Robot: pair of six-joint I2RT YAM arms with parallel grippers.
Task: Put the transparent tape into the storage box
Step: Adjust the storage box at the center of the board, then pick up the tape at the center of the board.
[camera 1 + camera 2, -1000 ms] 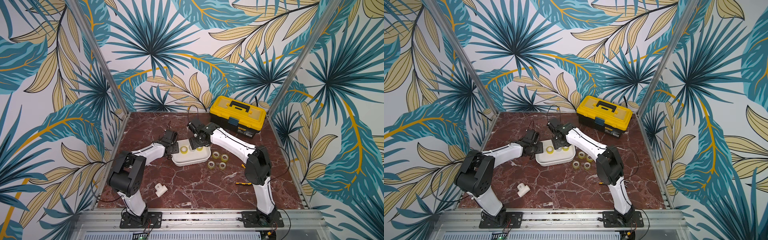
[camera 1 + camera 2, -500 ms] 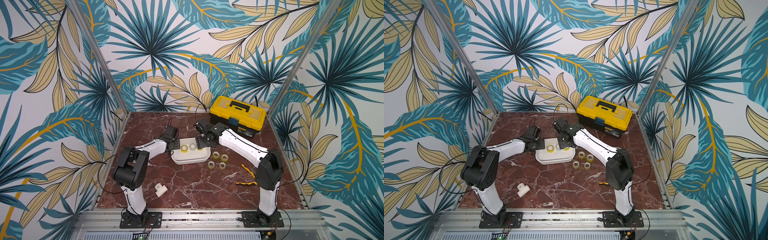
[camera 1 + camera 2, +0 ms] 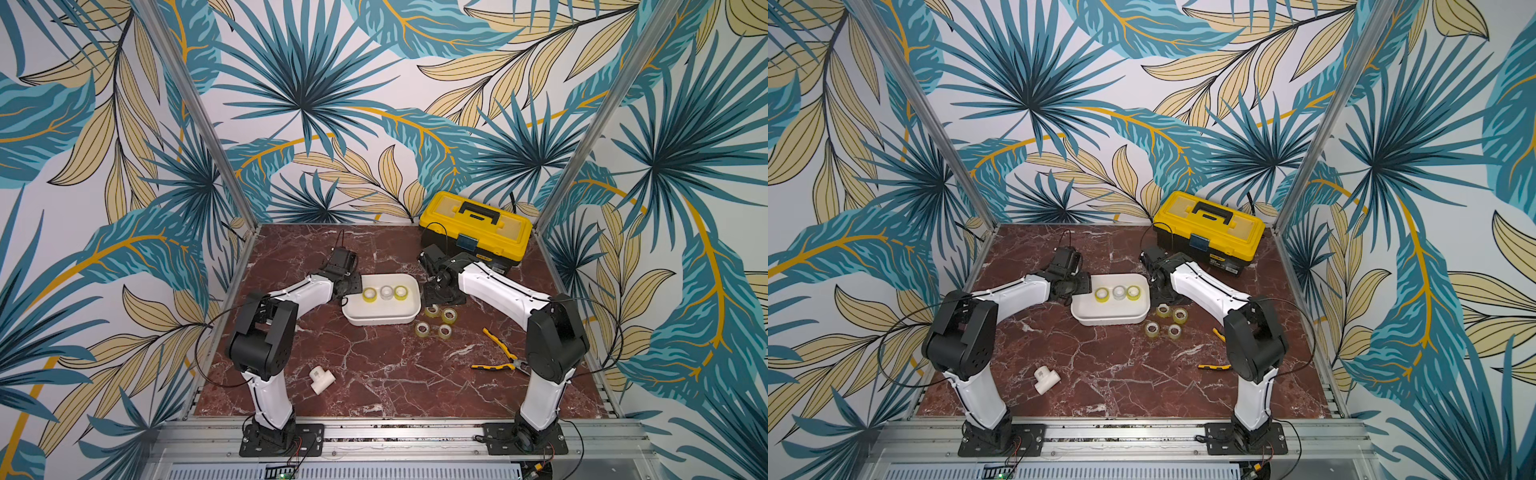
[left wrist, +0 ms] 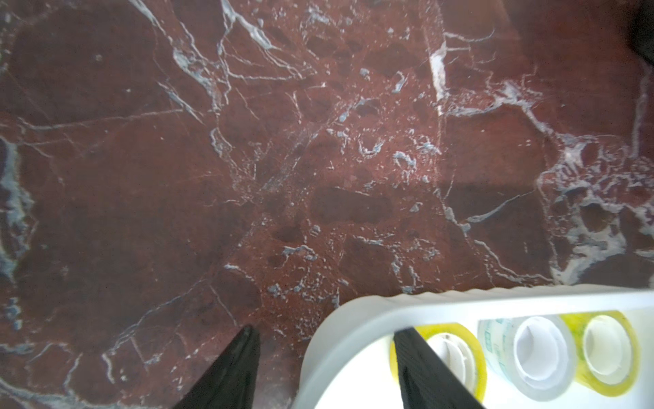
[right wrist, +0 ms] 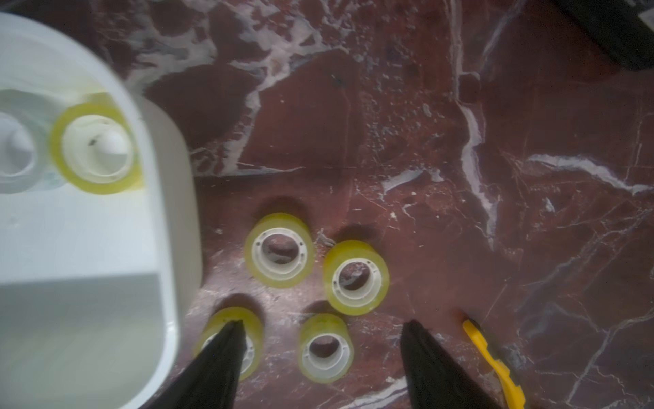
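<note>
Right hand (image 5: 323,324) spread, empty, directly above four tape rolls (image 5: 355,278) lying flat beside box (image 5: 173,212); left hand (image 4: 325,329) spread, empty, at box's opposite end.

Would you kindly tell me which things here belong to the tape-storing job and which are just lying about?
Part of the job: storage box; three tape rolls already inside it; four tape rolls on the table beside it.
Just lying about: yellow toolbox; pliers; white pipe fitting.
</note>
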